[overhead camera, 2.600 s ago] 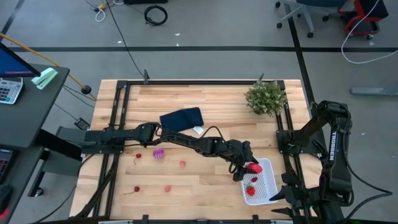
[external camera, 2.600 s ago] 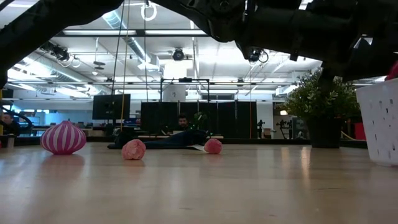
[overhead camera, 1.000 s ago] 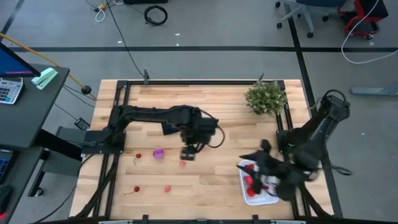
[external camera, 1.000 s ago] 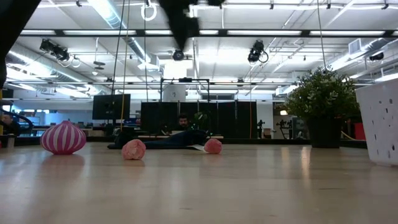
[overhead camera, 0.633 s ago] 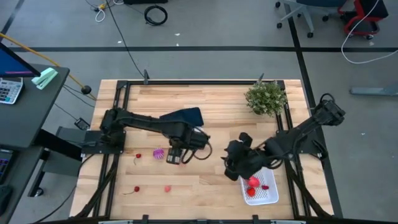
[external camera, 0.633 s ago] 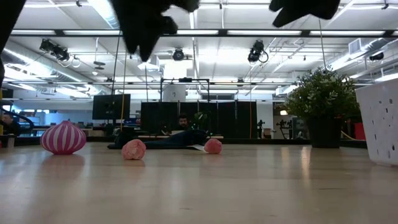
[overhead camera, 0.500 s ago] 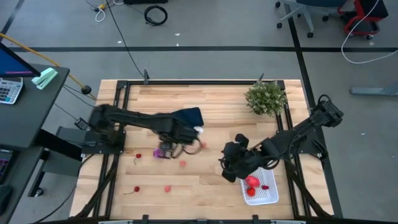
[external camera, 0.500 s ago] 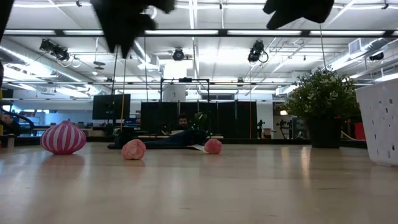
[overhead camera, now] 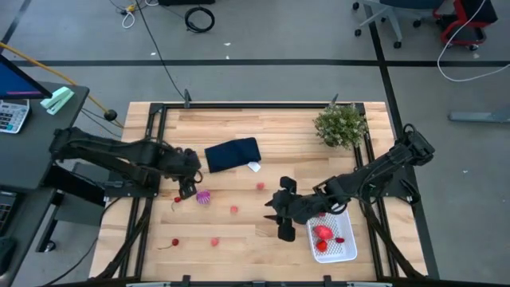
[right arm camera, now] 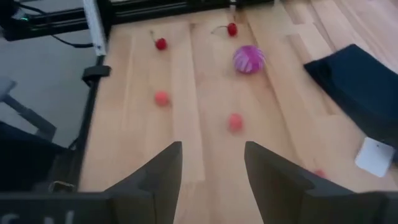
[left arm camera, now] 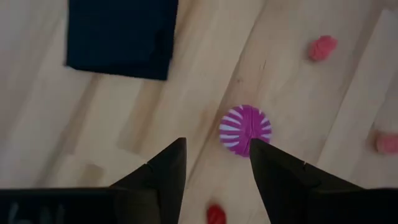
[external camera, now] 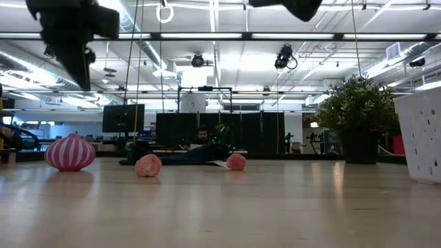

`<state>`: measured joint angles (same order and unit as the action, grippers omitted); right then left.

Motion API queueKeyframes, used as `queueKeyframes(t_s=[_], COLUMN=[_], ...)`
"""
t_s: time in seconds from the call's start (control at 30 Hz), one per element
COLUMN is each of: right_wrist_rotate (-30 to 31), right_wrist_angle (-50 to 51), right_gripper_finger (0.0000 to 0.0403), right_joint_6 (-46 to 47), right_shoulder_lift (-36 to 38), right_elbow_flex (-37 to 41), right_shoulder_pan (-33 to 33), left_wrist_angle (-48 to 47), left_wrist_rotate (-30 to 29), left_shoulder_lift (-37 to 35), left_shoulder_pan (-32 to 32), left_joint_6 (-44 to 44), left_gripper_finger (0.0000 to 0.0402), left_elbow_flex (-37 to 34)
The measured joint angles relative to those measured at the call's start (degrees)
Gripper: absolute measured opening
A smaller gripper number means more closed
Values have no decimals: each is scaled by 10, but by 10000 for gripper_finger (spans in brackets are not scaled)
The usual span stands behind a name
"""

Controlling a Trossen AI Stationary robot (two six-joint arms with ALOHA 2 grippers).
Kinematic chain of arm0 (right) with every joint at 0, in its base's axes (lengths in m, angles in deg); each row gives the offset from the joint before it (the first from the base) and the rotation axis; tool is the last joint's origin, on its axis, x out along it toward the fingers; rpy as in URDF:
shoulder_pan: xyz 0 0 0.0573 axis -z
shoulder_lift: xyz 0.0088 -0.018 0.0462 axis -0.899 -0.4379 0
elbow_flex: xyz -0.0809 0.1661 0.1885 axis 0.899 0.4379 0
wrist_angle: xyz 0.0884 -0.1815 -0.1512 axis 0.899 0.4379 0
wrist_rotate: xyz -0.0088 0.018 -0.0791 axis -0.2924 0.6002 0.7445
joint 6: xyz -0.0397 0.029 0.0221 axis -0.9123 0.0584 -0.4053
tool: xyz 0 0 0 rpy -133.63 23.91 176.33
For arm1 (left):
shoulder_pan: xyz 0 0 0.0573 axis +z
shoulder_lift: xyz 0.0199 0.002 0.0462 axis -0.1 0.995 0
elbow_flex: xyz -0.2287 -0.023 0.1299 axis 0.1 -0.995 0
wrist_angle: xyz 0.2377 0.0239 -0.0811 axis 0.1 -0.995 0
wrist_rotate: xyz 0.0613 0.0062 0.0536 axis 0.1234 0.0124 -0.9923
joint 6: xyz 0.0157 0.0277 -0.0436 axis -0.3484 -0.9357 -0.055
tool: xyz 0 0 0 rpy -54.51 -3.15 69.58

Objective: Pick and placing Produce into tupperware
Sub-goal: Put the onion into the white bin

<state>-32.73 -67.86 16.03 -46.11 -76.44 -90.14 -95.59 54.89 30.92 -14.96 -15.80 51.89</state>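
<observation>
The purple striped ball (overhead camera: 204, 197) rests on the wood left of centre; it also shows as the ball (left arm camera: 245, 126) and the ball (external camera: 69, 152). Small red and pink bits (overhead camera: 234, 210) lie scattered round it. The white tupperware (overhead camera: 344, 249) sits near the right edge with red pieces (overhead camera: 323, 232) inside. My left gripper (overhead camera: 189, 188) hangs open above the table, just left of the ball; in its wrist view the left gripper (left arm camera: 217, 155) frames a red bit below the ball. My right gripper (overhead camera: 280, 223) is open, raised, left of the tupperware.
A dark navy folded cloth (overhead camera: 233, 154) with a white tag lies at mid table toward the far side. A green bushy plant (overhead camera: 341, 124) stands at the far right corner. Two red bits (overhead camera: 174, 242) lie near the front left. Black rails frame the table.
My left gripper has swung from over the tupperware toward the left edge and now hangs beside the purple ball. My right gripper has come from the right edge across the tupperware toward the table's middle. The produce on the wood has stayed in place.
</observation>
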Motion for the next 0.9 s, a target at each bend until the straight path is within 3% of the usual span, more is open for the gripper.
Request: queueKeyframes(t_s=[0.17, 0.43, 0.9], right_wrist_rotate=[-9, -17, -22], right_wrist_angle=[9, 16, 17], right_gripper_finger=[183, 183, 183], right_joint_6=[3, -23, -66], right_shoulder_lift=[-3, -3, -3], right_elbow_flex=[0, 0, 0], right_shoulder_pan=[20, 26, 55], left_wrist_angle=[37, 79, 100], left_wrist_rotate=[0, 0, -2], left_shoulder_lift=[-45, -42, -42], left_shoulder_pan=[-3, -3, -4], left_joint_6=[18, 75, 121], left_gripper_finger=[187, 181, 177], left_elbow_flex=[-85, -159, -184])
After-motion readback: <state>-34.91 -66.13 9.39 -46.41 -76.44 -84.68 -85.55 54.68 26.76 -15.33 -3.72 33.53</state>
